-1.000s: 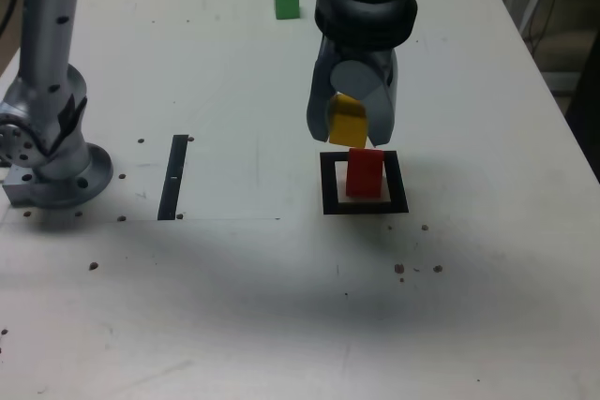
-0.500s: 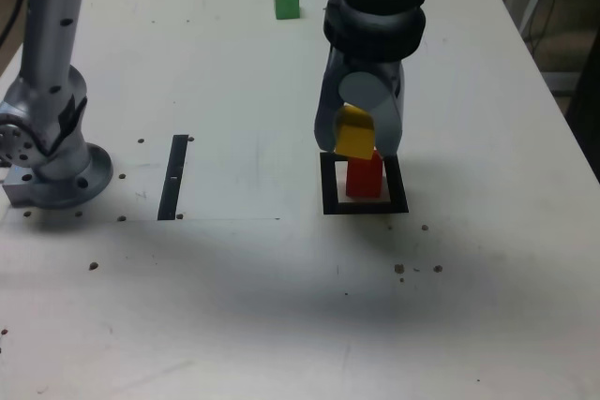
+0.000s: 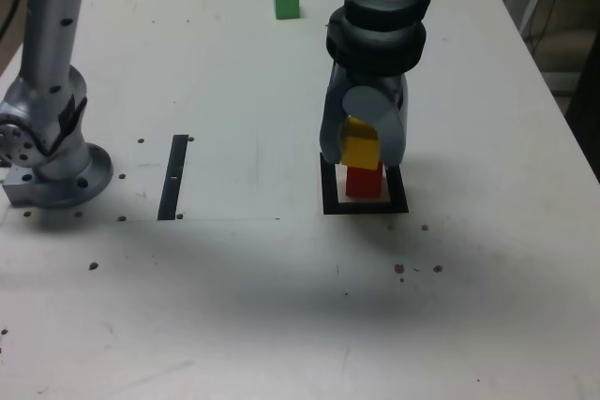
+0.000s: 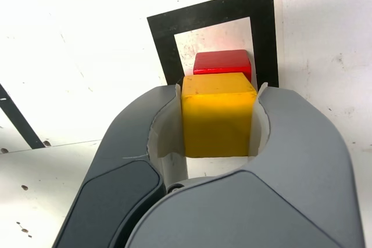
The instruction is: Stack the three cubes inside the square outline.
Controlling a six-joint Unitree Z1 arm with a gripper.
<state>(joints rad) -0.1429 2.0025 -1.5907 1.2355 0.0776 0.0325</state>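
Observation:
The red cube [image 3: 365, 182] [image 4: 222, 62] stands inside the square outline [image 3: 366, 206] [image 4: 215, 10]. My gripper [image 3: 362, 155] [image 4: 218, 94] is shut on the yellow cube [image 3: 361, 150] [image 4: 218, 120], one jaw on each side of it. In the exterior view the yellow cube is held at the top of the red one, slightly tilted. The wrist view shows it set a little off the red cube's top. The green cube [image 3: 287, 1] lies alone far back on the table, well apart from the gripper.
The arm's grey base [image 3: 52, 152] stands at the exterior view's left. A thin black strip [image 3: 173, 175] [image 4: 17, 117] lies between the base and the outline. Small dark specks dot the white table [image 3: 281, 306].
The gripper has come down and slightly to the exterior view's right with the yellow cube. The cube came down to the top of the red one, still tilted.

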